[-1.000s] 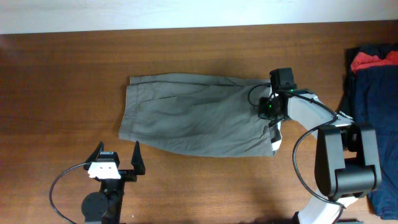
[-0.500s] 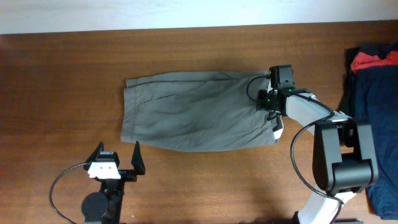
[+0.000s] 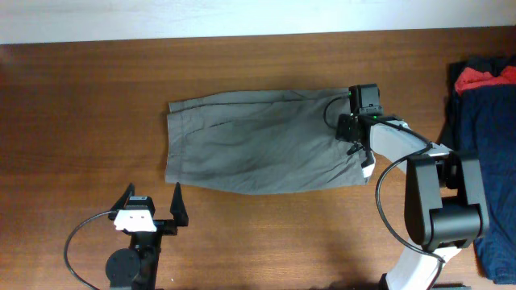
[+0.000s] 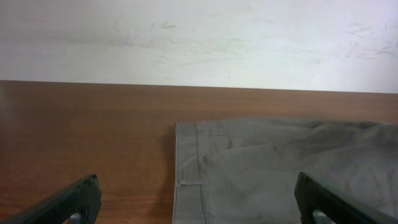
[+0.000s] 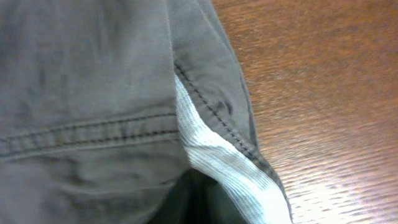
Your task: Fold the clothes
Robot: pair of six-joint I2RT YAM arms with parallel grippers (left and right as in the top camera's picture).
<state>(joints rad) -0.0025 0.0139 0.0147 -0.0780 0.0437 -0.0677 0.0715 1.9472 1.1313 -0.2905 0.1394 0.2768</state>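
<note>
The clothes point(image 3: 258, 153) are grey-olive shorts lying flat across the middle of the wooden table. My right gripper point(image 3: 352, 137) is at their right edge, shut on the fabric. In the right wrist view the garment point(image 5: 93, 81) fills the picture with a stitched seam and pale lining point(image 5: 217, 168), and the fingertips show blurred at the bottom. My left gripper point(image 3: 153, 205) is open and empty near the front edge, just short of the shorts' left end. In the left wrist view point(image 4: 199, 208) it faces the waistband point(image 4: 280, 174).
A dark navy garment point(image 3: 484, 121) with a red cloth point(image 3: 484, 79) on top lies at the table's right edge. A pale wall point(image 4: 199, 37) runs along the far side of the table.
The shorts have shifted a little to the right and flattened, pulled by my right gripper. The left arm has not moved.
</note>
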